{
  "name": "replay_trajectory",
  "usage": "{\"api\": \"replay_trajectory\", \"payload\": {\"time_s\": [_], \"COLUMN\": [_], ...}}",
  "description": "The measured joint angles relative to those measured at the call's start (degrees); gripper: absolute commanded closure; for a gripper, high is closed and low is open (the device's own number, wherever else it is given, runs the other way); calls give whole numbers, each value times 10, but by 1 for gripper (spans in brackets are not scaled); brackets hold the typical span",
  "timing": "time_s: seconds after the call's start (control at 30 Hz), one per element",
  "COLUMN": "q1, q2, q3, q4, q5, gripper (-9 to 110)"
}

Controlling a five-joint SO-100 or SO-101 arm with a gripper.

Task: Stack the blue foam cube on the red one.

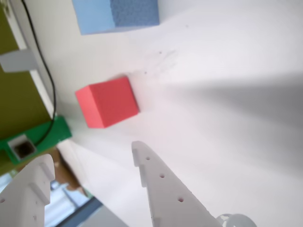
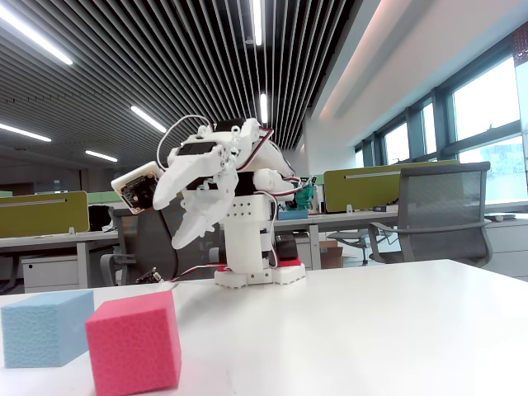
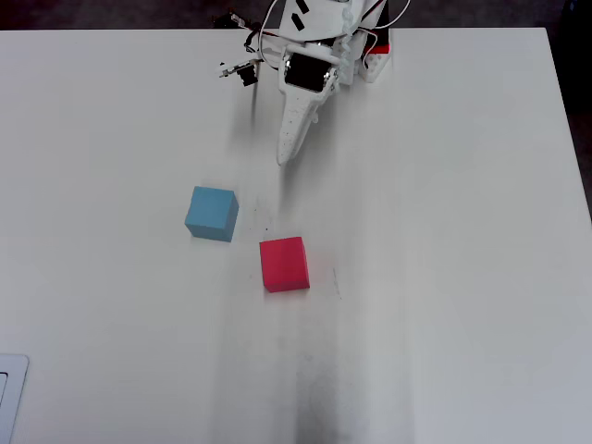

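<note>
The gripper (image 1: 92,163) hangs spread and empty above the white bench (image 3: 444,231). In the overhead view, the blue foam cube (image 3: 212,213) sits just left of the red one (image 3: 284,264), slightly farther back, apart.

overhead view: blue foam cube (image 3: 212,213) left of red one (image 3: 284,264), apart.

The blue foam cube (image 1: 117,15) and the red one (image 1: 107,102) look like matt, finely pitted sponge. The pincer (image 1: 92,163) is matt white plastic with small holes. The tabletop (image 3: 444,231) is smooth, faintly smudged white.
</note>
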Motion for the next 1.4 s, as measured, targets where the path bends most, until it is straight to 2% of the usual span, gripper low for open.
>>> {"api": "replay_trajectory", "payload": {"time_s": [0.33,0.53,0.7,0.77,0.87,1.2,1.4], "q1": [0,34,87,111,124,186,212], "q2": [0,-18,-185,-307,-381,-620,-759], "q3": [0,-13,-145,-253,-322,-516,-628], "q4": [0,17,47,77,105,184,214], "q5": [1,0,0,-1,-13,-165,-207], "gripper": [80,75,71,70,68,62,59]}}
